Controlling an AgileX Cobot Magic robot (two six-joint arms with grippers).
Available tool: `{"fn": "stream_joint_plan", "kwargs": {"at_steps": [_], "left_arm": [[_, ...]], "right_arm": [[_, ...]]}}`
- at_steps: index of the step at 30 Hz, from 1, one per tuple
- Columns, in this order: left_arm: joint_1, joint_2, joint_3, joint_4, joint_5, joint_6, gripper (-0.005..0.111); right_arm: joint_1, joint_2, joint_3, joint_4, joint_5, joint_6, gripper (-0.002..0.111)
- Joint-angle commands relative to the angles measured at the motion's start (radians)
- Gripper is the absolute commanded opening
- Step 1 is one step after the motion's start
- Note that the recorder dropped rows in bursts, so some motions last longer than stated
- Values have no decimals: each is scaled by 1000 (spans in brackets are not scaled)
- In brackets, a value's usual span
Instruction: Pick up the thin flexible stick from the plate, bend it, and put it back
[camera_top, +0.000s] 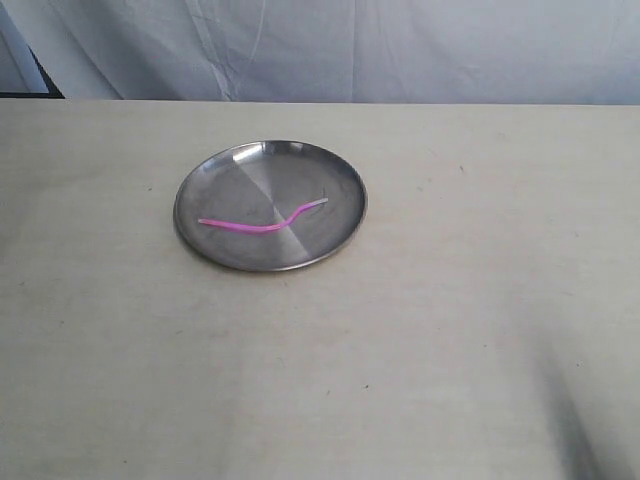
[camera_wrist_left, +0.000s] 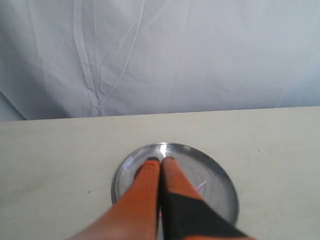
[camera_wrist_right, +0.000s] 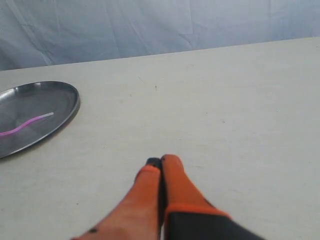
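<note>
Exterior view showed the thin flexible stick (camera_top: 262, 225) lying kinked inside the plate (camera_top: 238, 175); left gripper (camera_wrist_left: 161, 160) hung short of that plate, right gripper (camera_wrist_right: 161, 160) above the table (camera_wrist_right: 240, 100) beside it, both pressed closed, holding nothing

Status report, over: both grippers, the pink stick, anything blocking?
Left gripper shut, empty, pointing toward the plate. Right gripper shut, empty, over the table beside it. Thin flexible stick lies wavy in the plate, not held. No obstruction seen.

A pale beige tabletop (camera_top: 450, 330) with faint specks carries one round, shiny grey steel plate (camera_top: 240, 178), lying flat left of centre, nearer the far edge in the exterior view.
</note>
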Motion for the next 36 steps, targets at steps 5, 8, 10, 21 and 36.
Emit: {"fn": "stream_joint_plan", "kwargs": {"at_steps": [5, 8, 10, 21, 36], "left_arm": [[-116, -47, 37, 65, -73, 31, 0], [-183, -124, 154, 246, -117, -175, 0], [-191, -188, 225, 392, -142, -359, 0], [-191, -586, 566, 752, -328, -622, 0], [-191, -732, 766, 833, -323, -622, 0]], "right_arm": [[-6, -7, 2, -1, -1, 0, -1], [-6, -7, 2, -1, -1, 0, -1], [-6, -7, 2, -1, -1, 0, -1], [-6, -7, 2, -1, -1, 0, -1], [-6, -7, 2, -3, -4, 0, -1]]}}
